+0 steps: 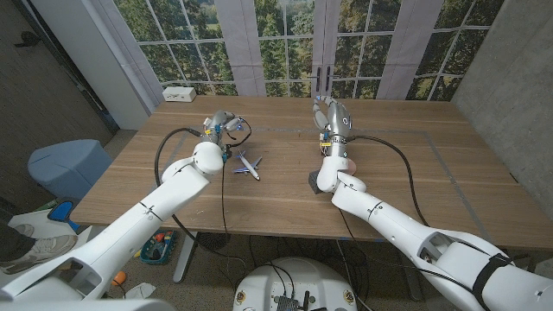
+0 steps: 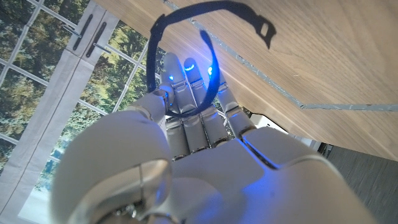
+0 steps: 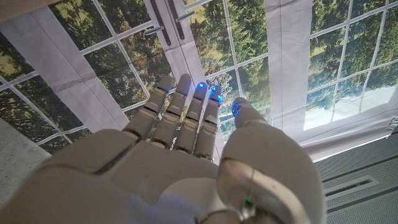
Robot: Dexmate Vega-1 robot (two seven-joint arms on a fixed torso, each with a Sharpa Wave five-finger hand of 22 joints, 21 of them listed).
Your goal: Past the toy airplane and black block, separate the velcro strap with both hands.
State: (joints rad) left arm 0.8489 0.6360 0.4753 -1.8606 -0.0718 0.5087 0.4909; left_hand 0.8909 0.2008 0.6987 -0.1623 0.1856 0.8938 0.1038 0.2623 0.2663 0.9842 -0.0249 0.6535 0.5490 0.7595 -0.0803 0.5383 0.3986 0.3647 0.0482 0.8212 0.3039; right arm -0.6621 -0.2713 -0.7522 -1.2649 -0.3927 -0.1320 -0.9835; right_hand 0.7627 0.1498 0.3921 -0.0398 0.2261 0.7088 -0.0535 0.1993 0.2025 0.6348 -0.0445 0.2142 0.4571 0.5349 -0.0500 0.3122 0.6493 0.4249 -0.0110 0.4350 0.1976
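Left hand (image 1: 218,123) is raised over the far left part of the wooden tabletop (image 1: 415,186), fingers closed on the black velcro strap (image 2: 186,37), which loops up from the fingers (image 2: 186,78) in the left wrist view and trails a free tabbed end over the wood. Right hand (image 1: 333,117) stands lifted near the far middle of the tabletop, fingers straight and apart, holding nothing; the right wrist view looks past them to tall paned windows with trees outside. The tabletop is broad, with bare wood to the right of the right arm and along the near edge. Grey walls flank the windows. A blue bin (image 1: 65,164) sits on the floor left of the tabletop. The toy airplane (image 1: 248,164) lies between the two arms, nearer the left hand, well apart from the right
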